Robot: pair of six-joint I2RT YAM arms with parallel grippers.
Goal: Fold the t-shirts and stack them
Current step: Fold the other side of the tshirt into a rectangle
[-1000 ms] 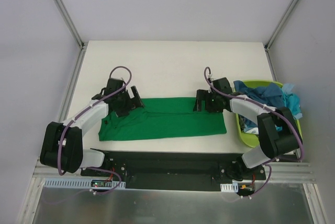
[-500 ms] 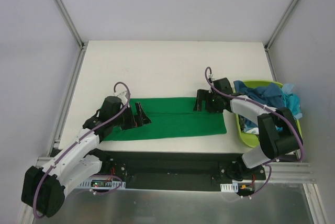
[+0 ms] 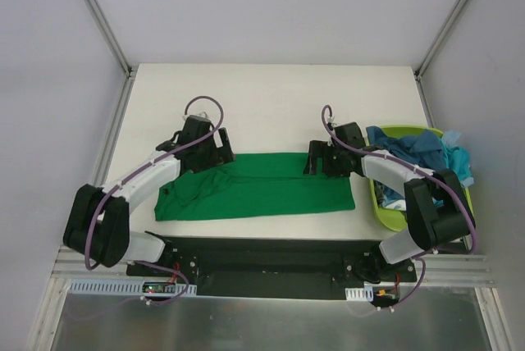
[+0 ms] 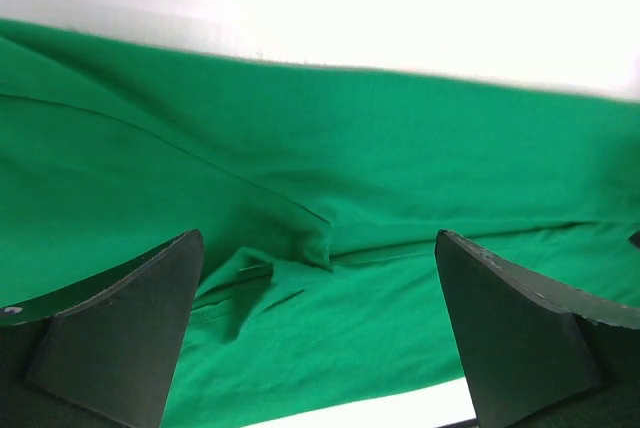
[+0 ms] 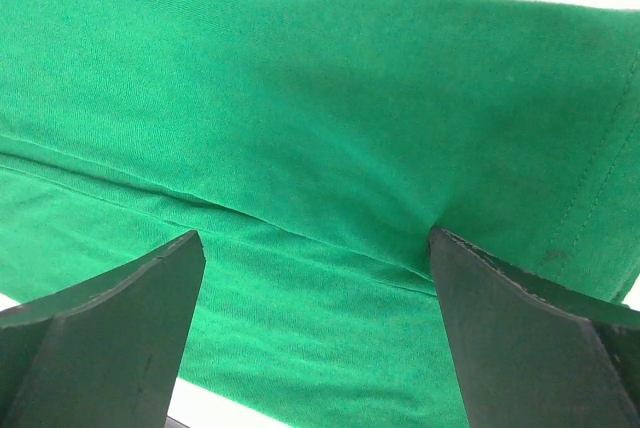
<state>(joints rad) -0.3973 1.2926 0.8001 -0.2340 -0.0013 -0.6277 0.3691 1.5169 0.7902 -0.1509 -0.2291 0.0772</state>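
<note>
**Green shirt laid flat, both grippers open over its far edge**

Item under inspection – the green t-shirt lies on the white table as a long band running left to right, in front of the two arm bases. A lengthwise fold edge runs along it. The right end is square and flat. The left end is rumpled, with loose cloth bunched towards the near-left corner.

Left gripper: positioned over the far-left corner of the band. In the left wrist view the fingers stand wide apart, with a creased patch of green cloth beneath the gap and nothing clamped between them. Whether the tips touch the fabric cannot be told.

Right gripper: positioned at the far edge of the band, towards its right end. In the right wrist view the jaws are likewise spread wide above smooth cloth crossed by a seam line, and they hold nothing.

Remaining stock – a dark teal-blue shirt and a light turquoise shirt are heaped in the lime-green basket at the table's right edge, just beside the green shirt's right end. Cloth spills over the basket's far and right rims.
</note>
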